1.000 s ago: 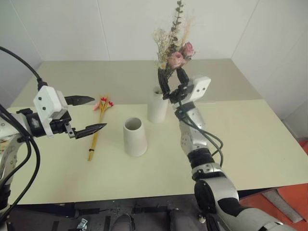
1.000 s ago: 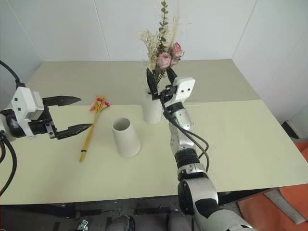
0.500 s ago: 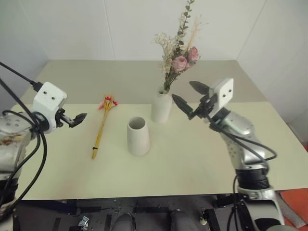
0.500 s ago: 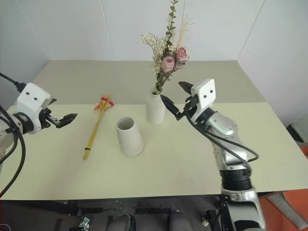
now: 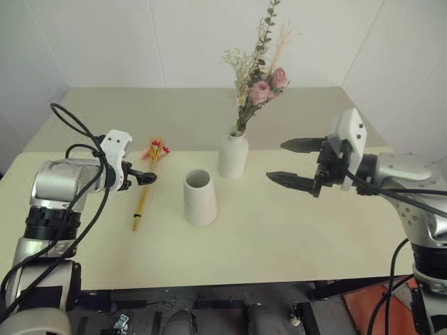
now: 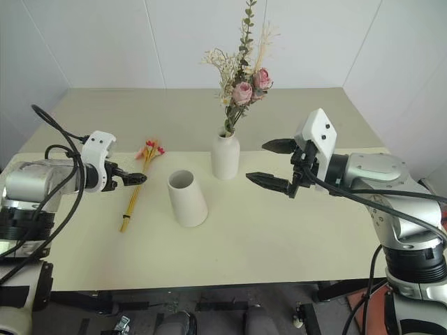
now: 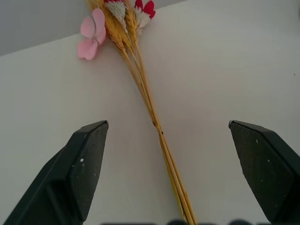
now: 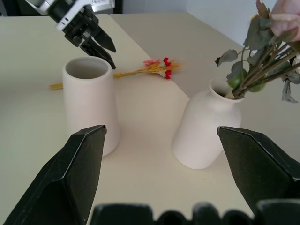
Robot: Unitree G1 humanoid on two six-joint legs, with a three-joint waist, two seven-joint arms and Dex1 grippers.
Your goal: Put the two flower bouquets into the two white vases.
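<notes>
A pale yellow-green table (image 5: 279,244) carries three things directly on its top. The cone vase (image 5: 199,198) stands upright near the middle, mouth empty. Just behind it stands the bottle vase (image 5: 233,155) — apart from the cone, not touching. Off to the left the straw bouquet (image 5: 147,183) lies flat, its red-pink blooms pointing toward the far wall.
</notes>
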